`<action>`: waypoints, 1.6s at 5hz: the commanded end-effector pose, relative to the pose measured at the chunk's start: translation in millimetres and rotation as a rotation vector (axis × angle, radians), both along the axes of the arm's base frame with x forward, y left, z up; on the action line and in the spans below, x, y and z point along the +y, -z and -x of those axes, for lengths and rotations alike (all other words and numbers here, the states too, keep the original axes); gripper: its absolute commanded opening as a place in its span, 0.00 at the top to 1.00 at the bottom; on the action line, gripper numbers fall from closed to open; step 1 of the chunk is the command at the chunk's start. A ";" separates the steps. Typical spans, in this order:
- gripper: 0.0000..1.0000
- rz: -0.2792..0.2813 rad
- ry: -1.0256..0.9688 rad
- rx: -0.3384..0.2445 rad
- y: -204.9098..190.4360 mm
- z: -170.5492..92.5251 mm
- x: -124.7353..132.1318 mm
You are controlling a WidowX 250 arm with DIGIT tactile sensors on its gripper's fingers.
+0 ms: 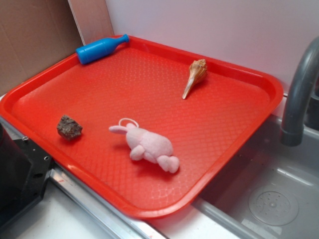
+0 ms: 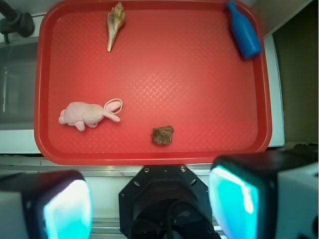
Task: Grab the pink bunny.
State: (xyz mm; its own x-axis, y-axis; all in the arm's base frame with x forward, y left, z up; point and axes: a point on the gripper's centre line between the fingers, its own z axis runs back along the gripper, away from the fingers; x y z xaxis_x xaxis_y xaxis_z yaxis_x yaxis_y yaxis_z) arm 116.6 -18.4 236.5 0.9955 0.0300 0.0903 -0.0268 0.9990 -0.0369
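— Where's the bunny [image 1: 148, 144]?

— Lying on its side on the tray [image 1: 234, 117], in the near half toward the sink-side edge, ears and white loop pointing toward the rock [image 1: 69, 127]. From my wrist view it sits to my left, with the rock just beside the ear tips but apart from them. The shell [image 1: 195, 75] and the blue bottle [image 1: 101, 48] are well apart from it, up by the far rim.

— How far along are you?

— I'd judge barely started. Nothing is lifted, nothing touches the bunny. All of it is left: travel over the tray, come down over the plush body, close, lift.

— And your gripper [image 2: 152, 204]?

— My fingers [image 2: 67, 206] stand wide apart, one at each lower corner of the wrist view, with nothing between them. They hang off the tray's near edge, not over it, touching nothing I can see.

— Any worry?

— The loop and ears are thin; I'd aim for the body.
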 end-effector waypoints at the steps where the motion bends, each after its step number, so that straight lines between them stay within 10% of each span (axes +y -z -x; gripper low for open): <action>1: 0.00 0.000 0.000 0.000 0.0 0.0 0.0; 3: 0.00 -0.090 0.498 0.192 70.6 -81.3 -107.7; 7: 0.00 -0.090 0.498 0.192 70.6 -81.3 -107.7; 8: 0.00 -0.210 0.731 0.108 97.9 -63.6 -110.0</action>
State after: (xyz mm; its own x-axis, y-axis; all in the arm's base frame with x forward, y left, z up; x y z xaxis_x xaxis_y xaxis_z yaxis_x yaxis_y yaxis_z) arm 183.0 -122.4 128.9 0.7537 -0.6425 -0.1383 0.6565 0.7458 0.1134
